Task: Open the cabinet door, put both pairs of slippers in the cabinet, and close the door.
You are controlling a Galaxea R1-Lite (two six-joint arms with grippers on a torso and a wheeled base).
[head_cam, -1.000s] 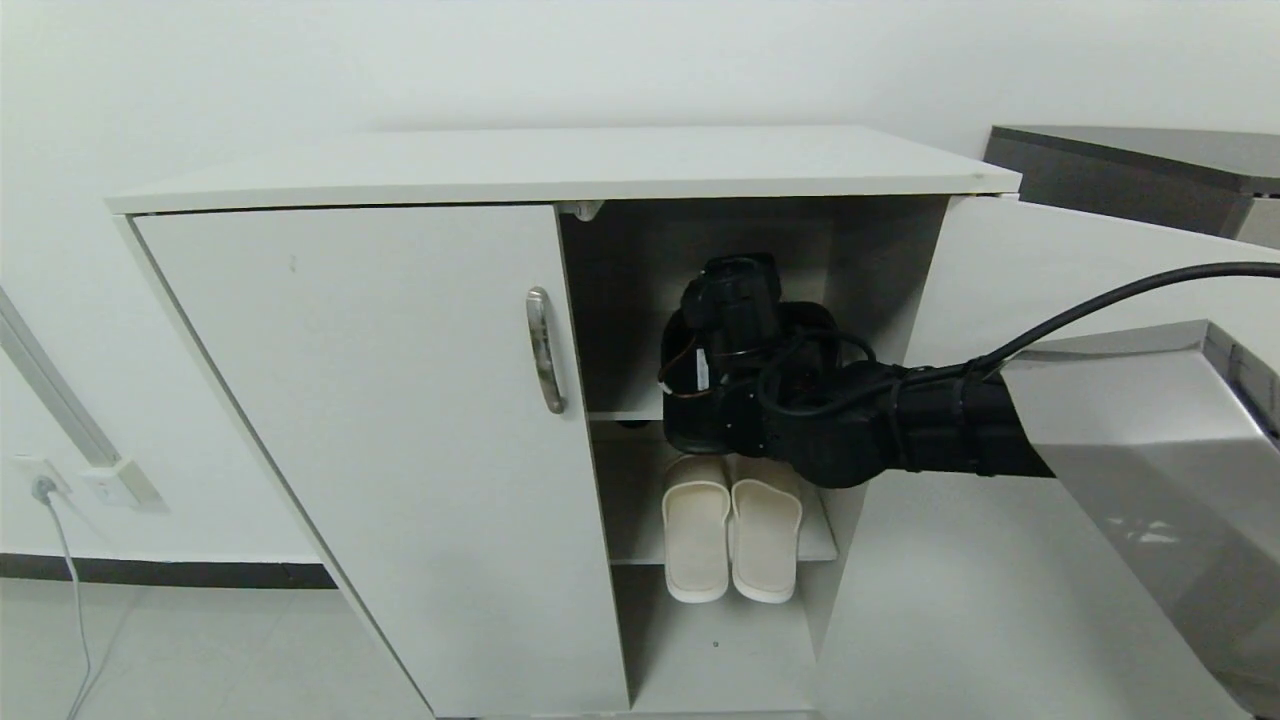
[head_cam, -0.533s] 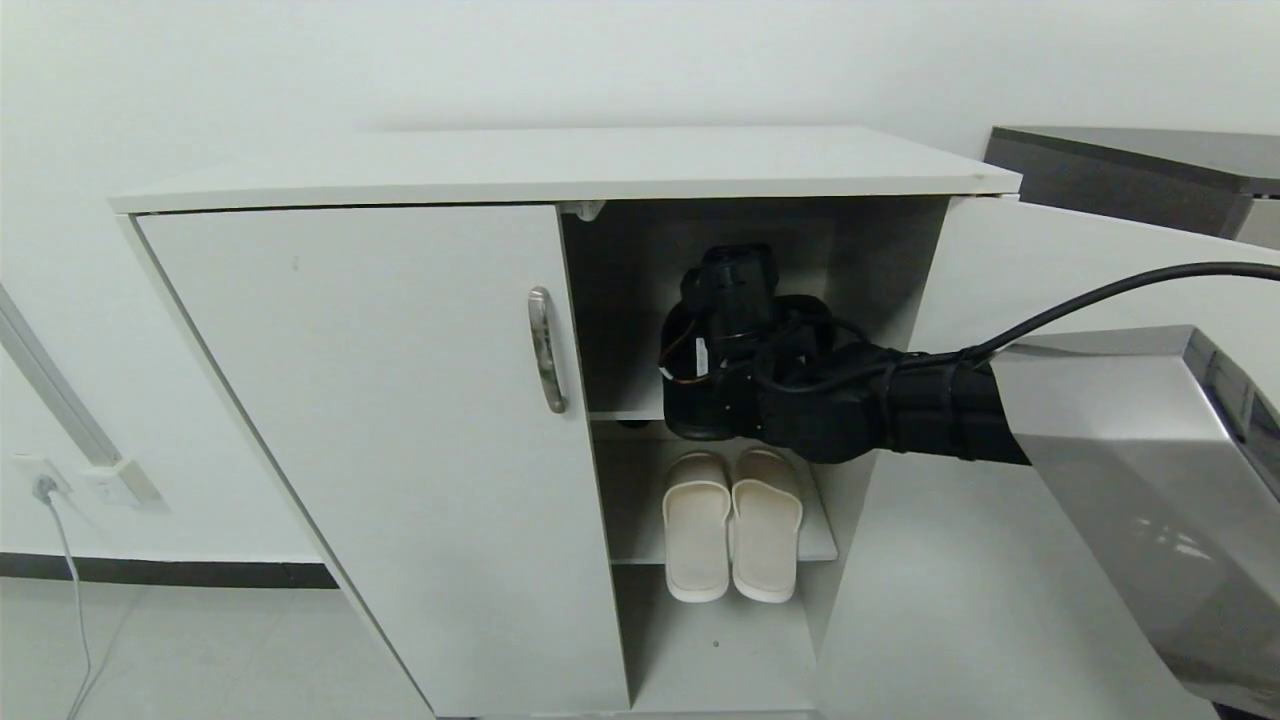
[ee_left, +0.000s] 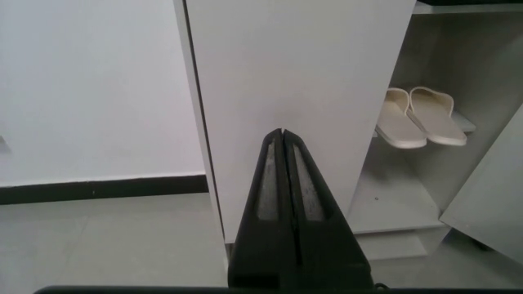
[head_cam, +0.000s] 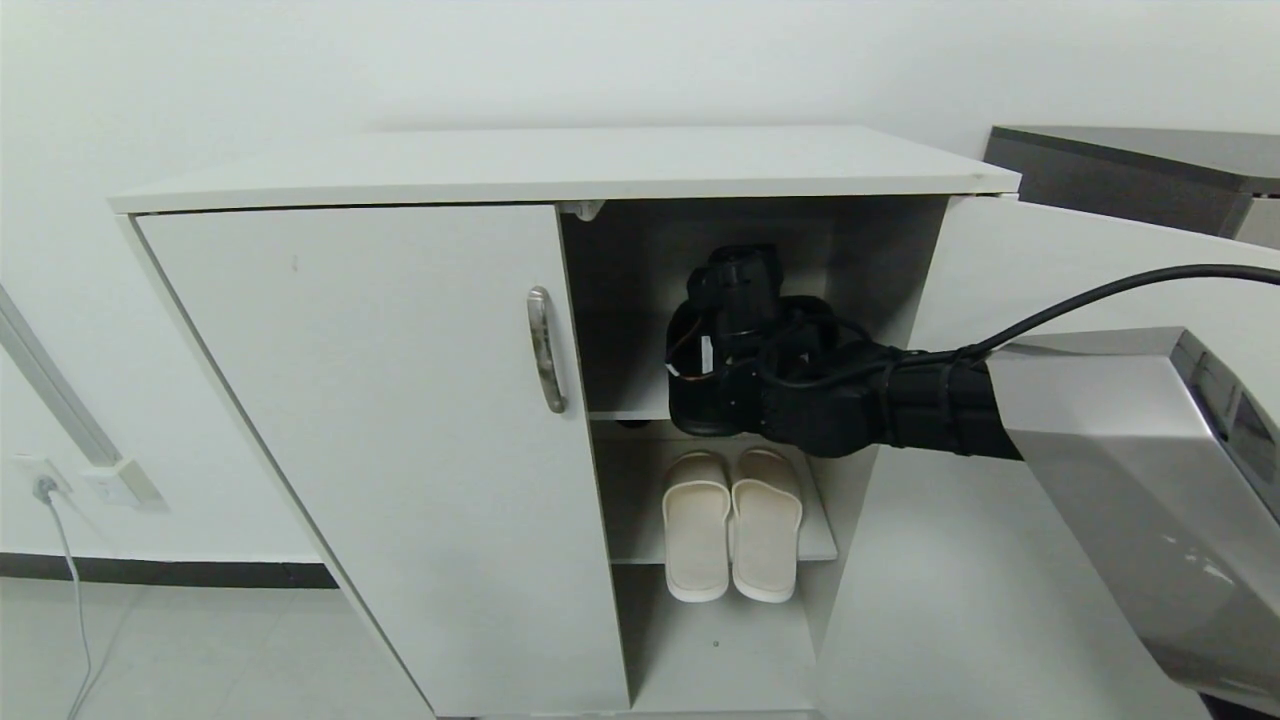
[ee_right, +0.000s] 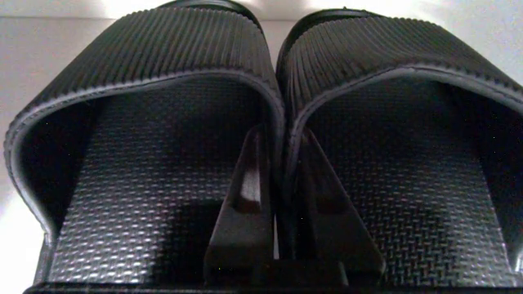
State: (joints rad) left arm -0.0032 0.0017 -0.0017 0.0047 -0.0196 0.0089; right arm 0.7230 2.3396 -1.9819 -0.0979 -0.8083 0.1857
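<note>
White cabinet (head_cam: 560,165), centre of the head view, against a plain white wall. Left door (head_cam: 350,420) shut, metal handle (head_cam: 543,350); right door (head_cam: 1010,270) swung wide.
Pale floor, dark skirting, wall socket (head_cam: 40,488) with cable, lower left.
Grey-topped unit (head_cam: 1140,160), upper right.
White slippers (head_cam: 732,525): side by side on the middle shelf (head_cam: 822,540).
Black slippers (ee_right: 163,122): in the upper compartment, their adjoining inner walls pinched between the fingers of the right end effector (ee_right: 282,135).
Left end effector (ee_left: 282,135): fingers pressed together, nothing held, facing the left door.
White label (head_cam: 706,355) on the right wrist, print too small to read.
</note>
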